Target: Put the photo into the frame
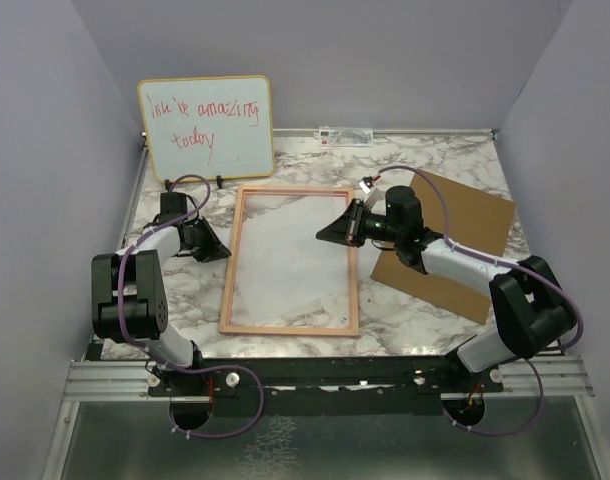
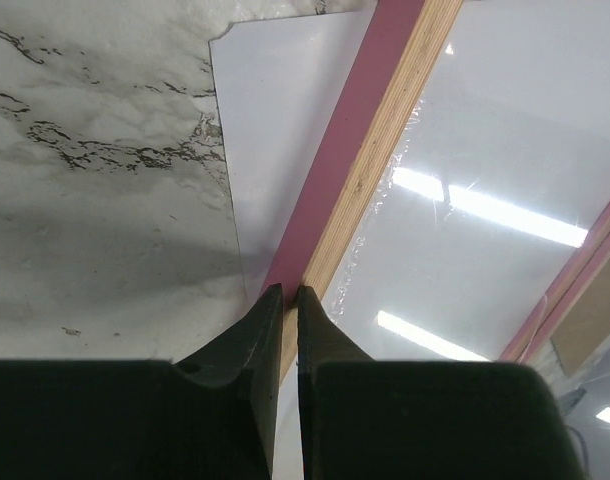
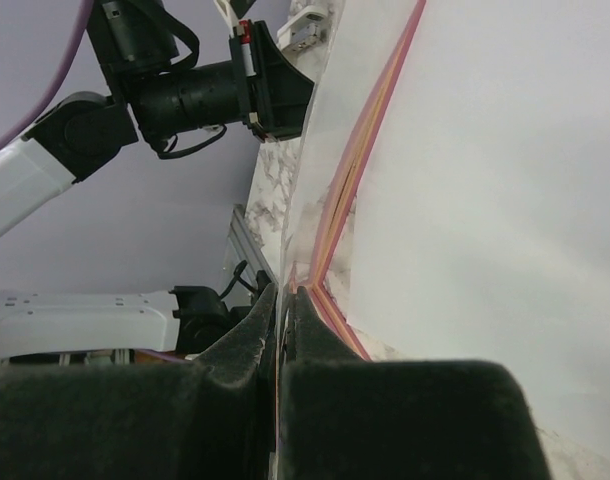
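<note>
Marble surface (image 1: pixel 185 290) carries the work. Left gripper (image 2: pixel 290 292), almost clenched, meets the left rail of the frame (image 2: pixel 370 110), where the photo (image 2: pixel 275 130) pokes out beneath, white side up. Right gripper (image 3: pixel 285 292) sits clenched high above the frame, holding up the edge of a thin clear sheet. Judged step: aligning. The next move calls for sliding the photo squarely inside.

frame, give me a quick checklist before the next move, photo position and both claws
1. Photo fully inside the frame: not ok, a white corner sticks out past the left border.
2. Backing board off the frame: ok, it lies to the right.
3. Left claw grip: cannot tell, tips nearly together at the border.
4. Right claw shut: ok; it pinches a thin clear sheet, raised well above the frame.
5. Whiteboard apart from the frame: ok, it stands behind.
</note>
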Robot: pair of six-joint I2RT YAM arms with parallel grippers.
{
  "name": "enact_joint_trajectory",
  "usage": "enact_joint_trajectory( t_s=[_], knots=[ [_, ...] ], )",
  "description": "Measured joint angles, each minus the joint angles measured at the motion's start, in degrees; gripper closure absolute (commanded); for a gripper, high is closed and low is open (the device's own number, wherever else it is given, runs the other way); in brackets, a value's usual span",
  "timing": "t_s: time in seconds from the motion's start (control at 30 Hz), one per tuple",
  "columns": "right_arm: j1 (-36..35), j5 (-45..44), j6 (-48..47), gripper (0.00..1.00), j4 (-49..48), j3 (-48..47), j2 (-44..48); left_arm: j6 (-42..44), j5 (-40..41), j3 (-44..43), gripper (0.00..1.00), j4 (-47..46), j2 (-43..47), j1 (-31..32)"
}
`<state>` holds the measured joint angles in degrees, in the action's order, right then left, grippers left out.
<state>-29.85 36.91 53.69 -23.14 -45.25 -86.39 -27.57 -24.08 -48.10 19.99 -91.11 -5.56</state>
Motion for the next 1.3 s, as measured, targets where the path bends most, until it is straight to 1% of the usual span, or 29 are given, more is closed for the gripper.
enact_joint_trajectory(
  t_s=[0.7, 1.0, 1.3],
  knots=[
    [-0.5, 0.0, -1.3, 0.99, 0.0, -1.4, -1.2, -0.2, -0.4, 0.0, 0.92, -0.3, -0.2, 0.0],
    [-0.7, 0.0, -2.1, 0.99, 0.0, -1.6, -1.3, -0.2, -0.5, 0.0, 0.96, -0.5, -0.2, 0.0],
    [-1.3, 0.0, -2.7, 0.99, -0.5, -1.6, -1.2, -0.2, -0.5, 0.0, 0.96, -0.5, -0.2, 0.0]
  ],
)
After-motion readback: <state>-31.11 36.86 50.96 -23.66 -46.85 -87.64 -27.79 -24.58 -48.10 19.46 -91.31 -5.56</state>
